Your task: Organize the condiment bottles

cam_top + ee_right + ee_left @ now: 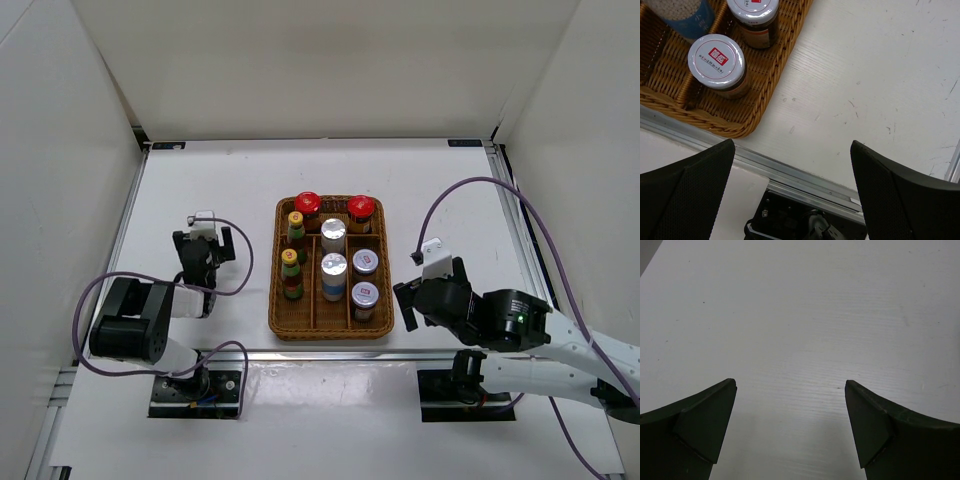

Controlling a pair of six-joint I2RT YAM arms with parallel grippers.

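Both my claws are released and hold nothing. The right gripper (792,145) hangs over white table (880,90), with the wicker tray (765,85) corner just up-left of it. The left gripper (790,385) sees only table and sits apart on the tray's other side. All eight condiment bottles (333,265) stand upright in the tray between the claws, grouped by kind in each compartment, so I judge the sorting done and the arms standing off. The right wrist view reads the red label on the short jar (716,59) lid. Only the top view shows the red-capped pair (307,203).
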